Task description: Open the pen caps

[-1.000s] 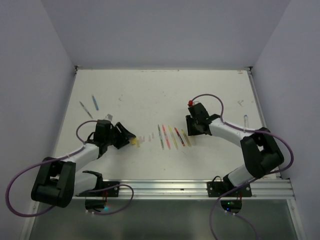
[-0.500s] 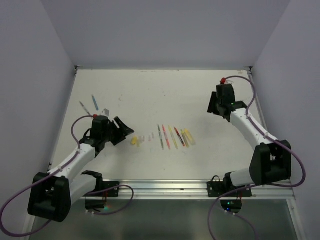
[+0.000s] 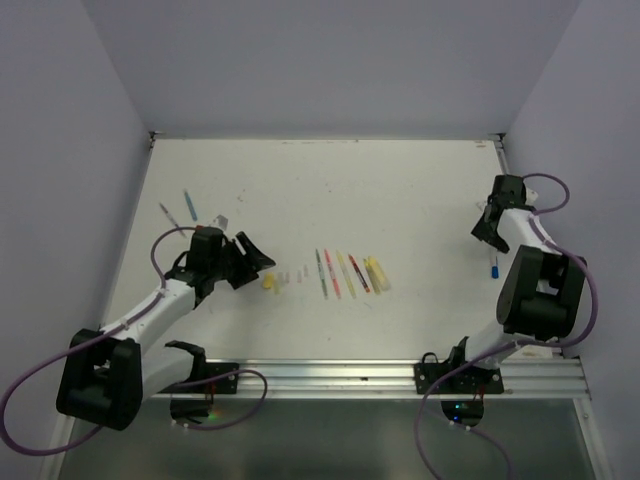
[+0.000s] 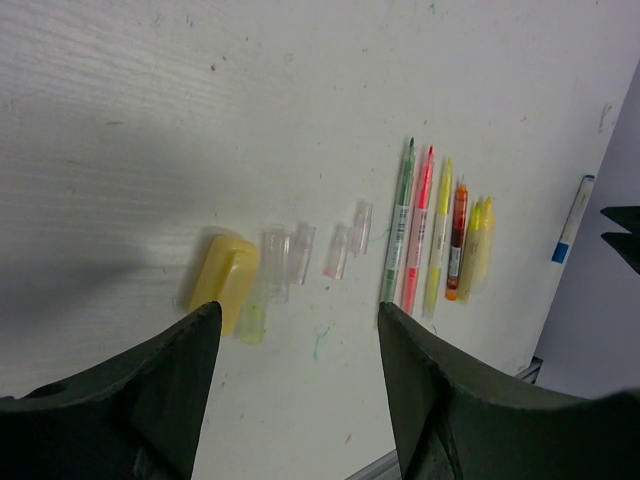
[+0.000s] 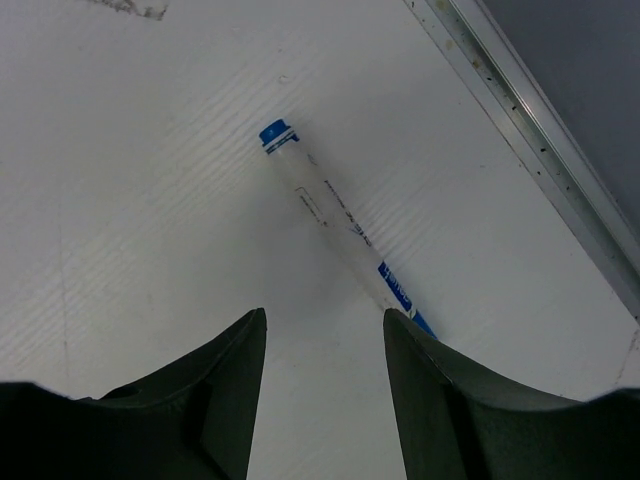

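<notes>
The job is looking partly done. Near the middle of the table (image 3: 400, 180), a row of pens (image 4: 430, 240) is lying side by side, with bare tips showing on at least the green and pink ones. The loose caps (image 4: 300, 255) are resting just beside them: several clear ones, some tinted pink, plus a chunky yellow cap (image 4: 225, 282) touching a pale green one. The left hand (image 4: 297, 312) is hovering above those caps with its fingers apart, holding nothing.

Over by the right edge, a blue pen (image 5: 340, 220) is lying alone and appears to be still closed. A short blue end piece (image 5: 272, 133) is sitting on one end of its clear body, and more blue is showing at the other end, so I cannot tell which end is the cap. The right hand (image 5: 325, 318) is hanging over that pen with its fingers spread and gripping nothing.

Two more pens (image 3: 178, 208) are lying at the far left, too small to judge. So at least the blue pen is probably waiting to be opened.
</notes>
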Controlling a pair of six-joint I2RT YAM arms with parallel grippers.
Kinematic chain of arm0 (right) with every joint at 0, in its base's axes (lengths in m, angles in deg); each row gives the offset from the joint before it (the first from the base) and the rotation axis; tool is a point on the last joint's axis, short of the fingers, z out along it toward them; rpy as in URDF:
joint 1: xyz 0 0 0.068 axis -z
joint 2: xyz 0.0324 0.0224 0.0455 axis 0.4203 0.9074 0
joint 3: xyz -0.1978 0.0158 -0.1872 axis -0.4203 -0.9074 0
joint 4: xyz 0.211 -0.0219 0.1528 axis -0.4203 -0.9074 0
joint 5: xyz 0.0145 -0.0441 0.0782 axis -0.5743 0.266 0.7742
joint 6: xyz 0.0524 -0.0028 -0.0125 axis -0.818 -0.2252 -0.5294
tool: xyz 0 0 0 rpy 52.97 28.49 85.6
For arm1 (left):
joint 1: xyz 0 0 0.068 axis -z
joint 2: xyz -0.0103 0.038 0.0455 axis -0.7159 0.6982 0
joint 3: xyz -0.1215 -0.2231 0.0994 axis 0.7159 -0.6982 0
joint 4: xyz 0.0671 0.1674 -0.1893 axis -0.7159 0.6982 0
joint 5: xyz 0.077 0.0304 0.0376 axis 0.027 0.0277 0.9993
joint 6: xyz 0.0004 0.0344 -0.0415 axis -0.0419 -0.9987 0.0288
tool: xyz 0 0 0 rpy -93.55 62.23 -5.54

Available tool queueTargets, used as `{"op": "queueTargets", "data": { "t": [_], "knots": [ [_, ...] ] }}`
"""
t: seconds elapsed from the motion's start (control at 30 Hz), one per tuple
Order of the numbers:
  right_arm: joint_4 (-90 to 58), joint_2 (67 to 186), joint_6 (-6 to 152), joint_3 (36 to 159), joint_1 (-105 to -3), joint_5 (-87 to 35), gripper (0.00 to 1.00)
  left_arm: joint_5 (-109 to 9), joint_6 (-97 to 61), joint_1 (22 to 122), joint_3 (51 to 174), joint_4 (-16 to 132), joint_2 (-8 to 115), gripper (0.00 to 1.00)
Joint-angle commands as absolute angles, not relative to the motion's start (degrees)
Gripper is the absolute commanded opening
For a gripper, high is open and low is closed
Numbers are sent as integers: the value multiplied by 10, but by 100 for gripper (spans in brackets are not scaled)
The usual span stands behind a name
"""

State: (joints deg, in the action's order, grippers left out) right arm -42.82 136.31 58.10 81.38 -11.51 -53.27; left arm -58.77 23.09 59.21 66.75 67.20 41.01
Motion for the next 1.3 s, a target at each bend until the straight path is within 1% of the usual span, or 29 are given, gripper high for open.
{"op": "queueTargets", "data": {
  "t": [0.0,0.03,0.13,0.37,0.47,0.57,0.6,0.67,0.77,0.8,0.87,0.9,0.93,1.0,1.1,1.13,1.17,1.2,1.23,1.27],
  "knots": [
    [-404,1381,575,822,-83,-521,55,-606,229,606,698,658,420,66],
    [-404,1391,573,824,-78,-506,55,-601,227,608,701,666,420,66],
    [-388,1402,570,816,-71,-510,56,-587,218,614,713,678,420,66],
    [-380,1439,564,816,-52,-489,56,-601,221,615,719,669,436,66],
    [-375,1448,561,815,-52,-482,54,-601,223,615,716,663,434,66],
    [-374,1459,561,816,-52,-464,49,-608,226,615,713,656,431,66],
    [-375,1461,561,817,-52,-459,46,-612,229,615,712,654,430,66],
    [-373,1467,561,815,-52,-449,42,-616,231,615,711,651,422,66],
    [-368,1475,559,814,-52,-436,29,-621,233,615,712,651,411,66],
    [-368,1480,559,813,-51,-425,22,-622,233,615,713,654,409,66],
    [-366,1485,560,813,-51,-420,15,-623,232,615,713,655,401,66],
    [-367,1489,560,812,-52,-419,3,-623,230,615,713,659,399,66],
    [-367,1489,560,813,-52,-409,0,-623,228,615,715,661,398,66],
    [-364,1480,560,811,-56,-399,0,-629,227,614,716,662,393,66],
    [-340,1433,559,798,-83,-357,0,-649,220,615,715,643,388,66],
    [-319,1401,558,787,-95,-336,0,-658,215,615,715,635,389,66],
    [-303,1386,549,779,-124,-270,0,-679,210,615,714,625,390,64],
    [-287,1371,542,769,-140,-237,0,-690,201,616,712,591,390,61],
    [-254,1359,534,756,-180,-199,0,-698,199,621,711,577,390,58],
    [-235,1337,518,750,-202,-140,0,-705,200,626,708,566,394,56]
  ]
}}
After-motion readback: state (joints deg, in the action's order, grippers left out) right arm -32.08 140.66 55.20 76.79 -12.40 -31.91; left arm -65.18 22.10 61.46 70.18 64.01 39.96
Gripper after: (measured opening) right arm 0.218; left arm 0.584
